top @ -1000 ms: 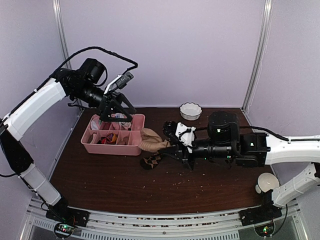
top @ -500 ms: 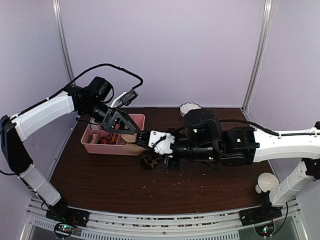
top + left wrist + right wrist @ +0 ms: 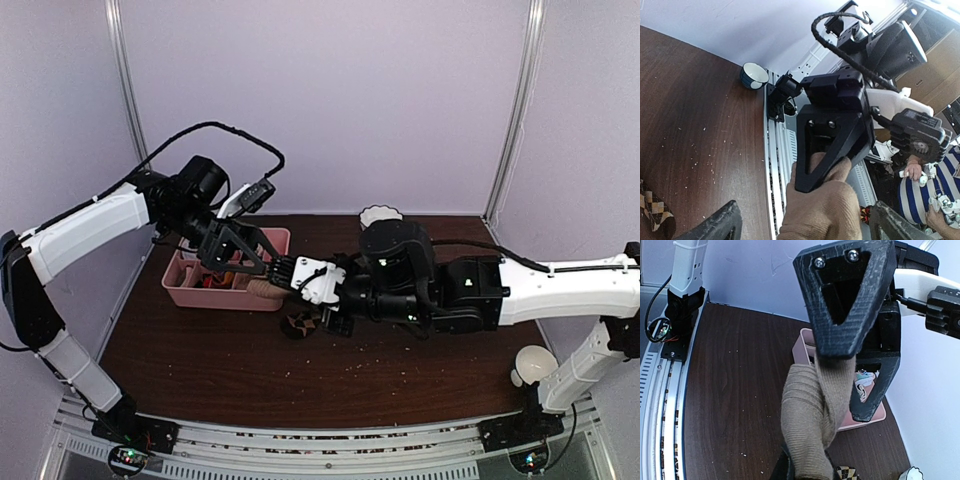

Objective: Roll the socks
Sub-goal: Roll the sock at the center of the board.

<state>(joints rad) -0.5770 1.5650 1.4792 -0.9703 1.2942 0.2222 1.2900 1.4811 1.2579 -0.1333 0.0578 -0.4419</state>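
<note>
Tan sock (image 3: 826,212) clenched in right gripper (image 3: 278,276), flanked by spread left gripper (image 3: 243,263), beside tray (image 3: 214,297)

White arm links (image 3: 90,222), black joints (image 3: 205,178), looped black cable (image 3: 815,34), black triangular claw fingers (image 3: 845,295), paired screws (image 3: 818,261).

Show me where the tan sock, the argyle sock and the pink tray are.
tan sock (image 3: 807,415): right wrist view, its ribbed middle fold.
argyle sock (image 3: 652,215): left wrist view, its diamond-patterned end.
pink tray (image 3: 215,297): top view, its near wall.
</note>
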